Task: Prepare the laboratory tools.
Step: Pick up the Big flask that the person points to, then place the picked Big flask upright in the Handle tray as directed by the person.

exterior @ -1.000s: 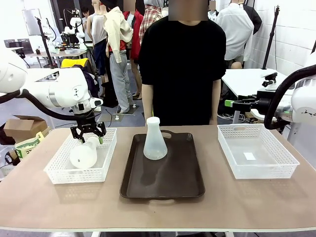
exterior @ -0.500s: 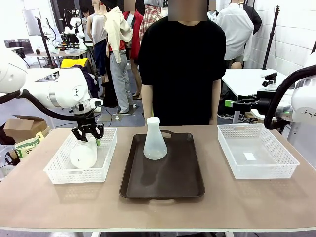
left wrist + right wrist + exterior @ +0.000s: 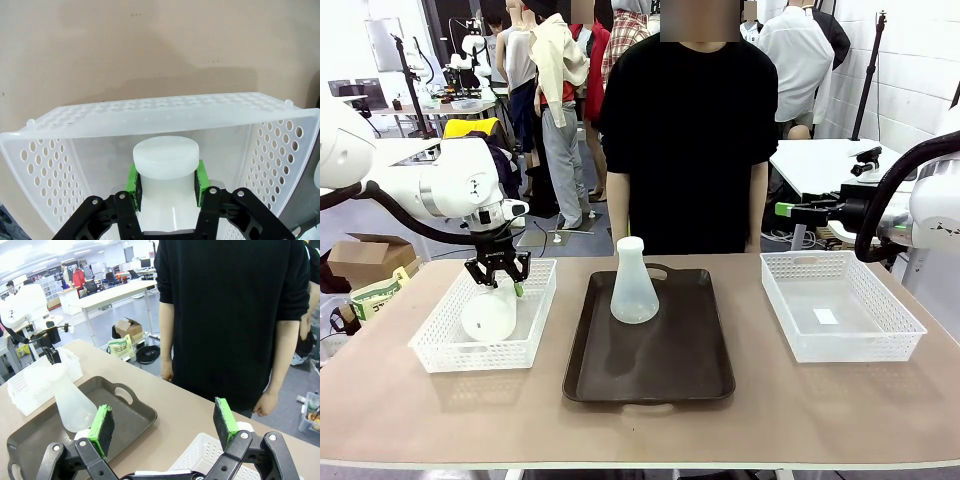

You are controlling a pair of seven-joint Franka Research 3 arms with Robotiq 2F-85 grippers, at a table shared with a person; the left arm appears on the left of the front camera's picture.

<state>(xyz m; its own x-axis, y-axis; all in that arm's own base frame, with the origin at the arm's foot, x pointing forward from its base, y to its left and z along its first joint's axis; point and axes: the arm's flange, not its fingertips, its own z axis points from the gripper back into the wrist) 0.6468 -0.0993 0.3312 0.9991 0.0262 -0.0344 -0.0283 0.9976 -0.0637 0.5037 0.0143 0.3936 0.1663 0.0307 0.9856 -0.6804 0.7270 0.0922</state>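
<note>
So the big tan table (image 3: 420, 430) is shared with a person (image 3: 685, 130) at the far side, arms down and not reaching in, so I reckon this bit is mine. Dead centre sits the dark brown tray (image 3: 670, 375). I take it to be where the glassware gets lined up, since the upright flask (image 3: 634, 285) stands at its far end with bare room in front of it. There's a white basket on either side of the tray. The right basket (image 3: 912, 335) has just a small white slip (image 3: 825, 316) on its floor. The left basket (image 3: 435, 350) has the tilted flask (image 3: 488, 315) in it, wide base low toward the basket floor, neck angled up at me. That's why my left pincer (image 3: 166, 177) comes in from above: the neck is the one narrow part I can get around, and the basket walls block any way in at the base. It's clamped on that neck, green pads (image 3: 131, 177) flat against both sides just under the lip, which should keep it from slipping through on a lift. My right pincer (image 3: 165, 427) hangs wide and empty up near the right basket, out of the way. My guess for next is straight up to clear the basket wall, then across to the tray.
</note>
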